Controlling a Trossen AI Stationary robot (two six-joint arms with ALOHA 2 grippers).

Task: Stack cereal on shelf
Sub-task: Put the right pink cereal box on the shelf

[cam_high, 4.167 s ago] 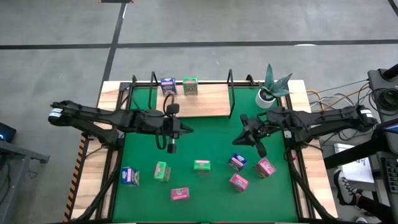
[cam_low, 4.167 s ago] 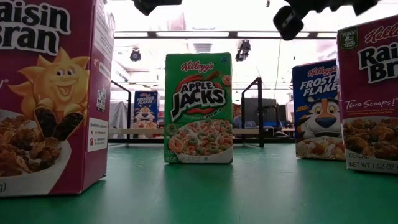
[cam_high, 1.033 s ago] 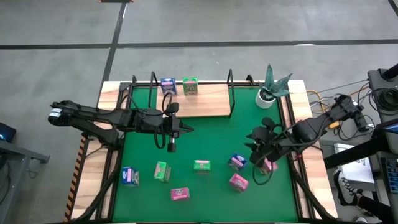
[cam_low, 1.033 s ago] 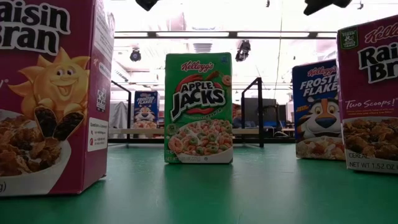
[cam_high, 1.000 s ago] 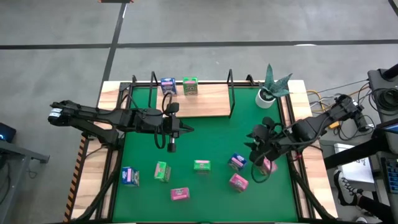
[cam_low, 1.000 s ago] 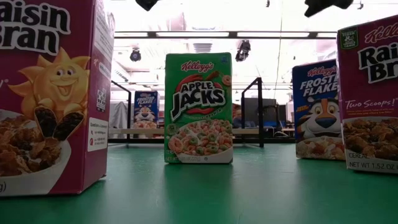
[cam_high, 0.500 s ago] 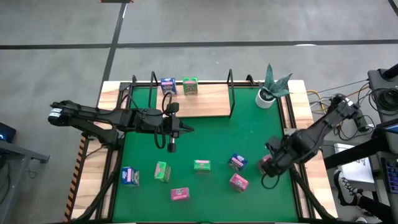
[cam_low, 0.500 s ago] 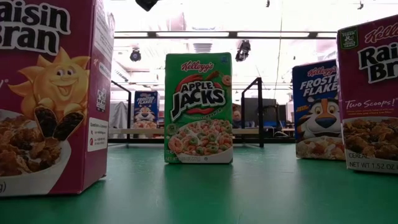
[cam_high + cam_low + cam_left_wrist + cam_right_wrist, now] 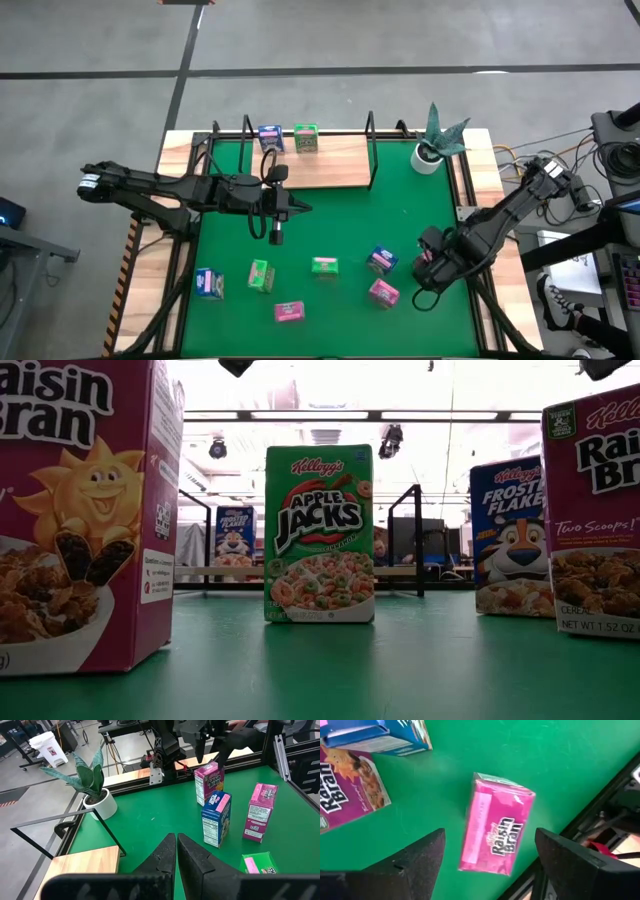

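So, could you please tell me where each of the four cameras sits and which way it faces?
High view: above the table, looking straight down; both arms show, the shelf at the far edge.
Low view: at mat height, looking level across at a green box; only dark arm tips show at the top edge.
Left wrist view: on the left arm, looking past the shut left pincer across the mat.
Right wrist view: on the right arm, looking down; the open right pincer straddles a pink box.
Shared: that pink box also shows in the left wrist view.
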